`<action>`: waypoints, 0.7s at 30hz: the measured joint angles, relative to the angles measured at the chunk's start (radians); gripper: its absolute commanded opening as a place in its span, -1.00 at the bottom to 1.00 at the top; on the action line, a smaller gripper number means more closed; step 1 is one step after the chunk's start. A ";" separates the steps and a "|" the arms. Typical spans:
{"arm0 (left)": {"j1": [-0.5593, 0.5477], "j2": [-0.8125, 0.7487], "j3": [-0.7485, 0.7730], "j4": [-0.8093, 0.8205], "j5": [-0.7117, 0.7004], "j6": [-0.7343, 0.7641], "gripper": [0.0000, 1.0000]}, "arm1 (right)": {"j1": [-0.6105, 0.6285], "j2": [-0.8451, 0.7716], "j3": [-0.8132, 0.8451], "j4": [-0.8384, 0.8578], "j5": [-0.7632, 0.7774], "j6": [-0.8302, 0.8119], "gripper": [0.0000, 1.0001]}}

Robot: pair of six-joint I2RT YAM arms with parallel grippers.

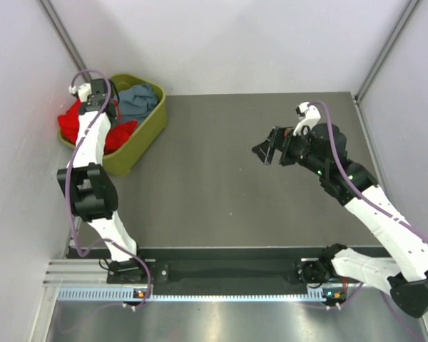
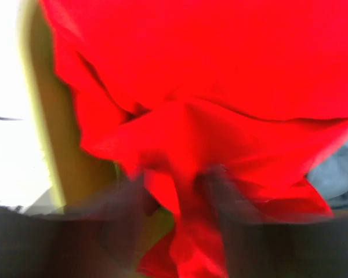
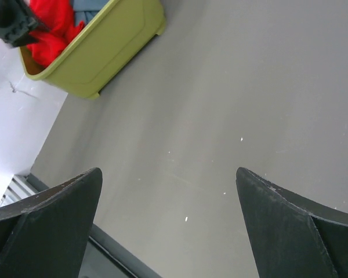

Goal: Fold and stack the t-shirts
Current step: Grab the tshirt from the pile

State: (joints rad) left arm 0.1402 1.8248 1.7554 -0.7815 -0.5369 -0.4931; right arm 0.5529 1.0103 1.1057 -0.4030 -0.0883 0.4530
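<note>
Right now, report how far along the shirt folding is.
Done: nothing; no shirt lies on the table. In hand: the left jaws are down in the green tub, red shirt cloth between them; blur hides whether they grip. The right jaws stand open above the table. Left: the red shirt and blue-grey shirt need lifting out, folding, stacking.

Overhead light: bright and even, faint soft shadows on the table (image 1: pixel 221 178); glare along the front rail (image 1: pixel 221 293).
Left wrist view: smeared by blur; red shirt (image 2: pixel 220 87) oversaturated, left edge blown white.
Right wrist view: sharp, evenly lit.
</note>
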 measured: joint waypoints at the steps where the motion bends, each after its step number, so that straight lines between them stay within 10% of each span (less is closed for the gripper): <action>1: 0.001 0.014 0.000 0.001 0.009 -0.004 -0.72 | 0.000 0.000 0.000 0.001 -0.001 -0.001 1.00; 2: 0.001 0.021 0.000 0.002 0.021 0.006 -0.99 | 0.000 0.000 0.000 0.002 0.000 -0.002 1.00; 11: -0.025 -0.039 0.188 0.101 0.369 0.046 -1.00 | 0.000 0.011 0.000 0.008 0.005 -0.008 0.99; 21: -0.123 -0.320 0.193 0.708 0.982 -0.314 -1.00 | 0.000 0.018 0.006 -0.051 0.140 -0.040 0.99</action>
State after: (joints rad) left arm 0.0170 1.5047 1.9488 -0.0738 0.4450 -0.8066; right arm 0.5526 1.0279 1.1118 -0.4538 0.0513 0.4129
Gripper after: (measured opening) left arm 0.016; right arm 0.996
